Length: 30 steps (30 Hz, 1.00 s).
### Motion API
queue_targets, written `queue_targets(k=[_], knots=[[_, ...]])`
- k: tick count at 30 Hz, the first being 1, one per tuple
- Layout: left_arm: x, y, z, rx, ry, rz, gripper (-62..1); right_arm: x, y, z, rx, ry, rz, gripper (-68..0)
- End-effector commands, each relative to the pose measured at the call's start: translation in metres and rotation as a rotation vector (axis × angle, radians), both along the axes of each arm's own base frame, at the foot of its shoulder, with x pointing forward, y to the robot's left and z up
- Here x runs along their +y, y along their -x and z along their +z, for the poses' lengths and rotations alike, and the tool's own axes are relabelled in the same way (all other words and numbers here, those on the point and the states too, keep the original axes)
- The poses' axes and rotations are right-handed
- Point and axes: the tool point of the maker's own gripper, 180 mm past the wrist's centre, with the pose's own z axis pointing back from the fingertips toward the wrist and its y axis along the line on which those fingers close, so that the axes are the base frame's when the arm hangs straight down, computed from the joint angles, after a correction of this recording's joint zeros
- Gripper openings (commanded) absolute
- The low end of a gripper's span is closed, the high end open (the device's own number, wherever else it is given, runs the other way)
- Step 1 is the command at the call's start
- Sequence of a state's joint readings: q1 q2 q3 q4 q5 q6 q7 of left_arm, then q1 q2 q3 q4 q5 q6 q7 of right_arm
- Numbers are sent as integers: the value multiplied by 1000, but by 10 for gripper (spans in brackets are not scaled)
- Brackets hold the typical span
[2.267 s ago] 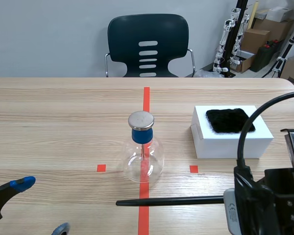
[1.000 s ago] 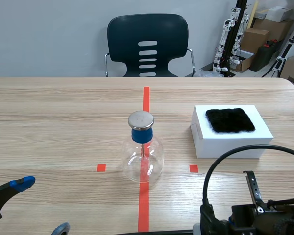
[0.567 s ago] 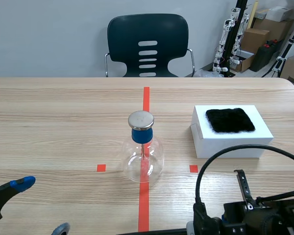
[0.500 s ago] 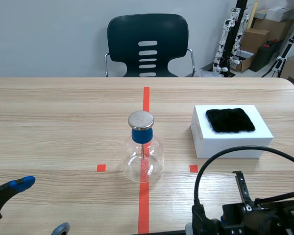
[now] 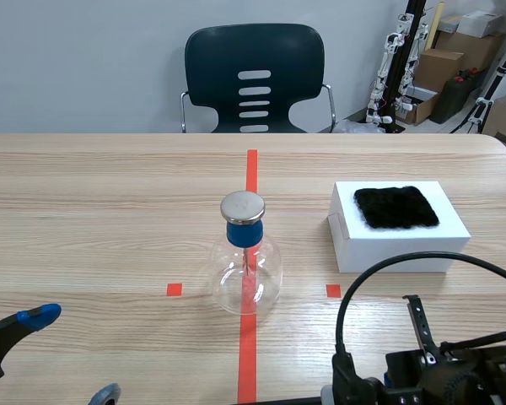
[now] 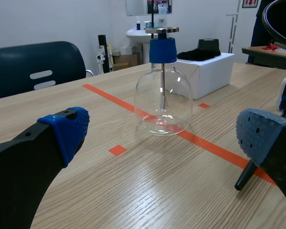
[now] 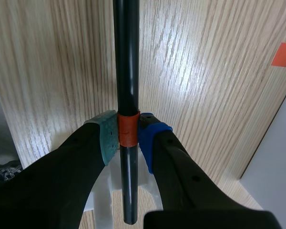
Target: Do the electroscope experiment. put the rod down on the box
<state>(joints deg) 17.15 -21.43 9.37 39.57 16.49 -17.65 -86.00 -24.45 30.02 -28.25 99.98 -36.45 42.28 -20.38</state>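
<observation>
While my left arm rests low at the near left of the table [image 5: 110, 211], my left gripper [image 5: 72, 355] stands with its jaws spread wide, one blue-padded fingertip [image 6: 66, 128] on either side of open wood. Ahead of it, on the red tape line [image 5: 251, 169] that runs down the middle, the flask [image 5: 246, 274] stands upright, closed by a blue stopper [image 5: 244, 234] and topped with a flat metal disc [image 5: 242, 206]; a thin stem hangs inside the glass. Nearer to me than the flask, the rod [image 7: 126, 62] lies level and low over the table's front edge, its free end [image 6: 243, 177] close beside the right finger of my left gripper. Whether that end touches the wood I cannot tell. My right gripper [image 7: 128, 136] is clamped on the rod, pads pressed to either side of an orange band [image 7: 128, 130] around the shaft. That arm sits at the near right corner, a black cable looping above it. Beyond it, well apart from the rod, the white box [image 5: 398, 240] rests on the table to the right of the flask, with a black fur pad [image 5: 396, 207] lying on its top. A dark chair [image 5: 255, 78] stands behind the far edge
</observation>
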Motion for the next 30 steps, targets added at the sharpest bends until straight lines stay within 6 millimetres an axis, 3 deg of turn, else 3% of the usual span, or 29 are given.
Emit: queue_targets(k=[1,7,15,30], knots=[[2,-3,7,-31,12,1,14,-4,-6,3,-13,10,5,-605],[2,-3,7,-31,12,1,14,0,-5,4,-5,-15,3,-314],[2,-3,7,-31,12,1,14,-1,-5,3,-6,-11,4,-17],[2,-3,7,-31,12,1,14,-1,-5,3,-7,-9,5,4]])
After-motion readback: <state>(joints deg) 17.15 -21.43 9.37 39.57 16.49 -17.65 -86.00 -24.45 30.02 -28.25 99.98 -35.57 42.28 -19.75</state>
